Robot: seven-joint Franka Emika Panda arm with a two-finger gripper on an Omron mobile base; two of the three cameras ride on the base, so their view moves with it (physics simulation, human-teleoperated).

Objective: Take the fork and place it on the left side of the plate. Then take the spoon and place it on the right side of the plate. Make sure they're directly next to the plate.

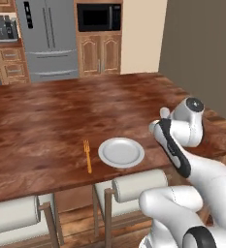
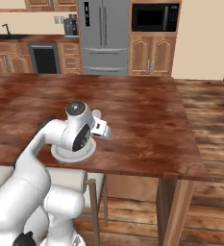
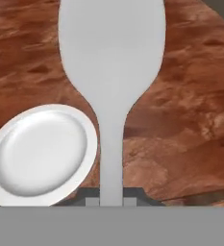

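So going left to right across the counter in the left base view: the fork lies just beside the plate at the plate's 9 o'clock, handle pointing back toward the near edge, tines away, so that half looks done to me. Right of the plate is the arm with its tool, and in the hand view the tool is clenched on the spoon, pinching the thin handle low down with the bowl sticking up and away from the fingers. So the spoon is up in the air, not on the wood yet. The bit that matters: in the hand view the plate sits at about 8 o'clock from the spoon's handle, rim just beside it, which I read as the spoon hanging off the plate's 3 o'clock side, where it's supposed to go. Its long axis looks roughly parallel to the fork's, though I can't tell how high it is above the counter. Seems like it mostly needs to come down close to the rim without clipping it.
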